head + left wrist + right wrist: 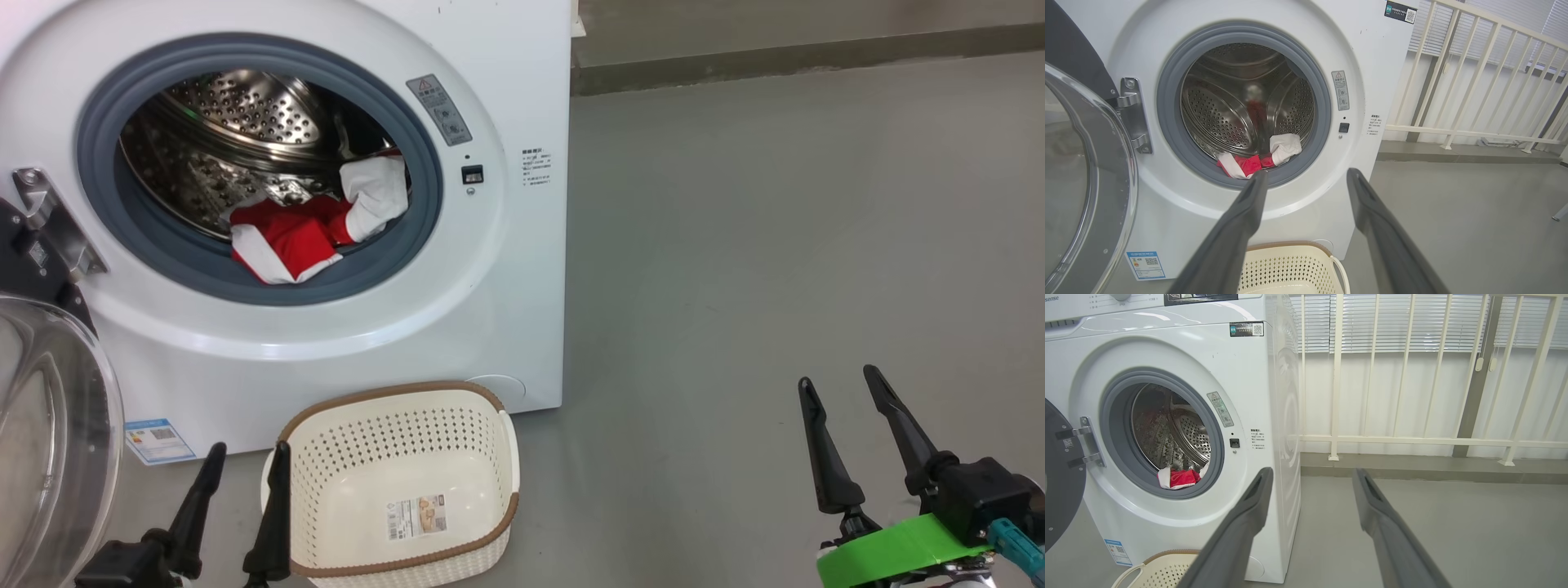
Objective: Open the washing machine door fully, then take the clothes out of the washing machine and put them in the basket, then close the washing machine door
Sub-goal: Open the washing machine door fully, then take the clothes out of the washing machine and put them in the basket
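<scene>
1. Grey floor (pixel 775 245) runs back to a cream railing (pixel 1412 375). The washing machine (pixel 506 310) stands on it to your left front, with the washing machine door (pixel 49 425) swung out to the left on its hinge (pixel 49 220). Treat the opening step as done, or very nearly.
2. Your left gripper (pixel 250 447) hangs low, fingers spread wide with nothing between them, just beside the left end of the basket (pixel 392 390). Your right gripper (pixel 837 376) is equally wide and empty, well apart over bare floor.
3. The clothes (pixel 302 233), a red piece and a white piece bunched together, lie at the front of the drum (pixel 229 106) and spill onto the grey rubber ring (pixel 424 212). The basket sits empty on the floor just before the machine, below the opening.
4. Risk: if you pinch too shallow, you may lift one piece while the other slides back into the drum or drops past the basket onto the floor.
5. Risk: if you drive the fingers in too low, they could dig into the rubber ring instead of the fabric.
6. Risk: if you raise the left arm carelessly, it could clip the door's glass, which stands close on its outer side. It could also nudge the basket out from under the opening.
7. Risk: any trailing cloth left on the ring would be trapped when you shut the door, so check the ring first.
</scene>
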Tool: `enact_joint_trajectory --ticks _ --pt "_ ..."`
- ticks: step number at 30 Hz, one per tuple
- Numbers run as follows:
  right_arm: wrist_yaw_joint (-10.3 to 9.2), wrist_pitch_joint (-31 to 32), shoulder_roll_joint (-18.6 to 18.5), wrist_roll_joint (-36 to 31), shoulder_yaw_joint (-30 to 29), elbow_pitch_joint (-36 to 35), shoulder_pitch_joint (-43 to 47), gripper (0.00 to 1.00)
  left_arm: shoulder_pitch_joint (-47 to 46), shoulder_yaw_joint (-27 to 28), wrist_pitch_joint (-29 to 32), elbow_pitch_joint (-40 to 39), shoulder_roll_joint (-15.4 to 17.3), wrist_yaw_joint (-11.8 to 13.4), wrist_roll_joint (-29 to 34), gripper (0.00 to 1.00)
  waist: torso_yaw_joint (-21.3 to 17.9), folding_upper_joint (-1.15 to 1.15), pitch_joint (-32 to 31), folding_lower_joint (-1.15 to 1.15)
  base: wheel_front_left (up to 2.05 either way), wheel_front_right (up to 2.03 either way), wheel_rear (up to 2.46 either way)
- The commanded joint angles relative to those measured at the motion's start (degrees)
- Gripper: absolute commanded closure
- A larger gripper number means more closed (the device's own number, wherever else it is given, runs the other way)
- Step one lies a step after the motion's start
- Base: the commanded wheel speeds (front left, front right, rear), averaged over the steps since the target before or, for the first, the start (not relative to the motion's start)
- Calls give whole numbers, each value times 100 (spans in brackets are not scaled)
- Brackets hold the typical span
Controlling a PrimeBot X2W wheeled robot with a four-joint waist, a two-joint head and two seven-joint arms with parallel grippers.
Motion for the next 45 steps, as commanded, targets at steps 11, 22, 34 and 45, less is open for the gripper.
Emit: enact_joint_trajectory --ticks 11,22,34,45 --pt "36 -37 -23 -16 33 -203 37 0 -13 276 -68 -82 52 -31 98 0 22 0 -18 0 0 0 0" --pt "36 -37 -23 -48 83 -180 14 0 -107 473 -69 225 -67 69 299 0 25 0 62 0 12 -12 0" --pt "36 -37 -23 -35 99 -162 -36 0 -247 582 -69 105 -181 19 336 0 41 0 135 0 140 -140 0" --pt "36 -37 -23 -30 120 -135 -34 0 -163 562 -69 -3 -184 -19 375 0 82 0 98 0 91 -91 0"
